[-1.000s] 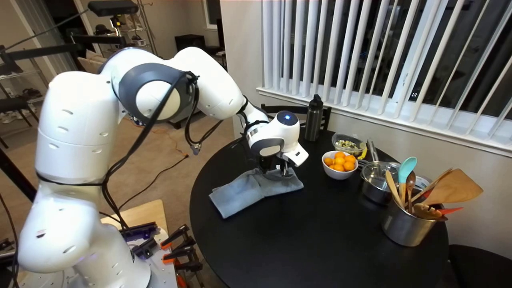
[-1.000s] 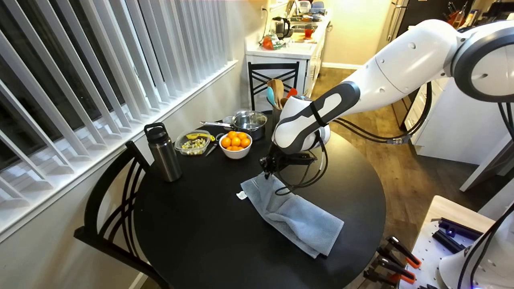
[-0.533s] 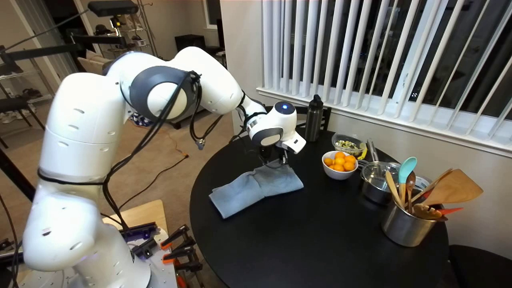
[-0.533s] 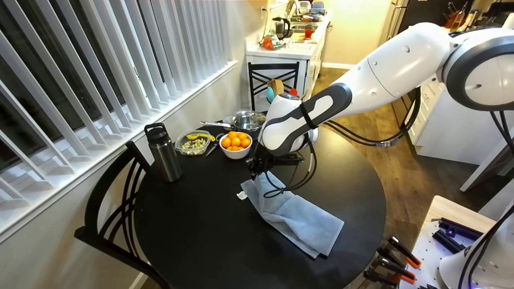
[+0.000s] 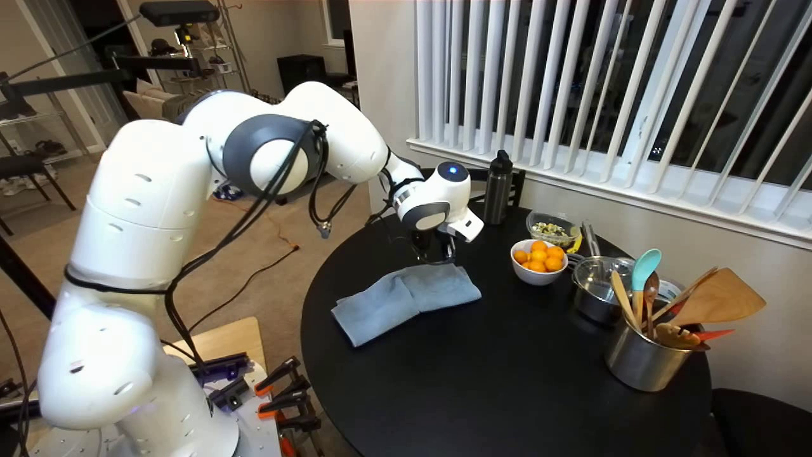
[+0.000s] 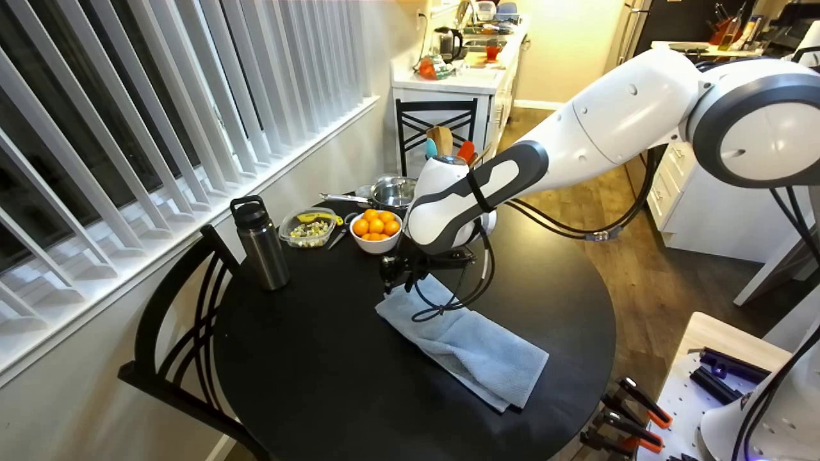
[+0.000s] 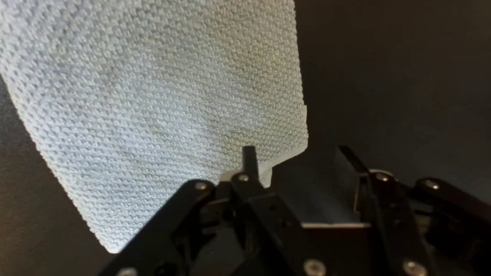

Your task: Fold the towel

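Lie of the towel [image 5: 406, 295], in an exterior view: it lay on the black surface [image 5: 507, 374], its long axis running from the side of the base of the arm [image 5: 181, 412] out toward the bowl of oranges [image 5: 531, 277], a crease crossing its middle.
Place of the hand [image 5: 438, 257]: it hung by the towel's back edge, near the end closer to the bowl; whether it touched could not be told.
Room in front: a broad stretch of surface ran from the towel's front edge toward the pot of spoons [image 5: 642, 362], likely enough for turning a fold that way.
Far end, in an exterior view: from the hand [image 6: 397, 288] at its short end, the towel [image 6: 474, 342] ran back toward the base, where doubled edges suggested folding was partly done.
Window side: the bottle [image 6: 262, 250] stood well apart from the hand; loops of cable [image 6: 441, 310] hung in front of the towel and could drag across it.
Spread, in the wrist view: the fingers [image 7: 250, 159] stood wide apart, pinching nothing, the towel [image 7: 172, 88] reaching up and left from them.
Corner: it showed in the gap, dark surface past it on the right; a fresh grip there would probably call for a small shift toward the towel.
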### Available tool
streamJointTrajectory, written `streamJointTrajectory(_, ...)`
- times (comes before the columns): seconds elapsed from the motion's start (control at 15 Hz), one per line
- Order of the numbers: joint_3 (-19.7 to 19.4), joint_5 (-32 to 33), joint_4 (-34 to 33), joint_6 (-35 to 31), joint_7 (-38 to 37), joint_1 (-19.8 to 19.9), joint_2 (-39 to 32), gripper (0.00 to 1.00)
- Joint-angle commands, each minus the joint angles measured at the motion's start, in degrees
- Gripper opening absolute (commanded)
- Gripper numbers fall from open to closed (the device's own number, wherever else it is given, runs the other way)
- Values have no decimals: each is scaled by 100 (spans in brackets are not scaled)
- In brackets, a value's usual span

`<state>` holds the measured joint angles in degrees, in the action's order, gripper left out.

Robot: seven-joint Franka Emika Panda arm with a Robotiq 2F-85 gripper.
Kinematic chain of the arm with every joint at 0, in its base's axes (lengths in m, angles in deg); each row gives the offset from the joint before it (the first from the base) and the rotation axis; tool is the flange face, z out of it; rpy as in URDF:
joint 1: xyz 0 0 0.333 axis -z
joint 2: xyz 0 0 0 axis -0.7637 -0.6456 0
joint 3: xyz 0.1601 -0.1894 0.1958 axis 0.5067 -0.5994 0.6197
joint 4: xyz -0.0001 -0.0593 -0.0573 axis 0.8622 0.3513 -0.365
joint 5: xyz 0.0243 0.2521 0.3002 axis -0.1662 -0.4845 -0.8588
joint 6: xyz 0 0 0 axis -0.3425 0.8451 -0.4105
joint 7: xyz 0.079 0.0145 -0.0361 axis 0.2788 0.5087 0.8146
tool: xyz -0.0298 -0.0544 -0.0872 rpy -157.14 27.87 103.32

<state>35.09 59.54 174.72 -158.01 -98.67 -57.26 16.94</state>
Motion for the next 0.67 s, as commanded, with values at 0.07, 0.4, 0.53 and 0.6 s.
streamJointTrajectory(0.07,-83,129,57,407,-69,12,69,92)
streamJointTrajectory(0.4,-189,534,521,965,165,-32,535,100)
streamJointTrajectory(0.53,-205,784,856,1077,211,-89,827,100)
streamJointTrajectory(0.6,-207,895,1014,1082,217,-114,955,100)
